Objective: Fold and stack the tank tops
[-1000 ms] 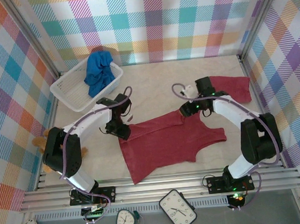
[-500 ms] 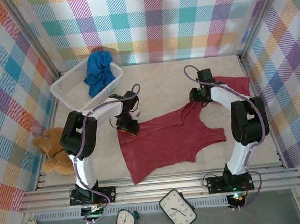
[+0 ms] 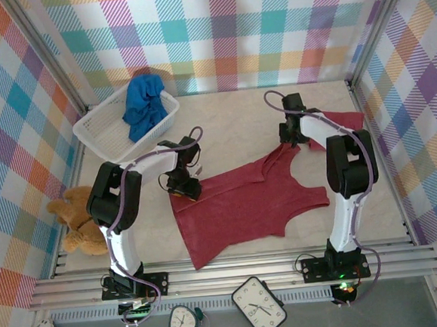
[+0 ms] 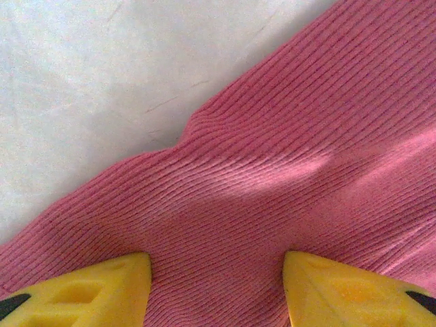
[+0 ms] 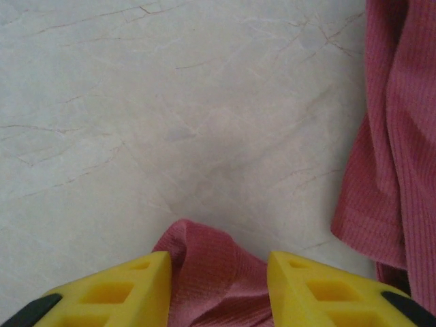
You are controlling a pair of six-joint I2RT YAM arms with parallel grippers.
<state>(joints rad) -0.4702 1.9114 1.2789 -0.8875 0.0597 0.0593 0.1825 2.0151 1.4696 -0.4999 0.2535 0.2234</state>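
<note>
Beige table [image 3: 230, 121], plaid walls [image 3: 223, 27]. Two red tops [image 3: 245, 207] [image 3: 354, 121], one blue top [image 3: 142, 101] in basket [image 3: 103, 135]. Left fingers [image 4: 82, 286] spread; right fingers [image 5: 109, 289] perhaps pinching strap [image 5: 204, 272].

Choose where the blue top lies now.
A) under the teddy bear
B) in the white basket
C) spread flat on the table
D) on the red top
B: the blue top lies bunched inside the basket at the far left of the table.
</note>
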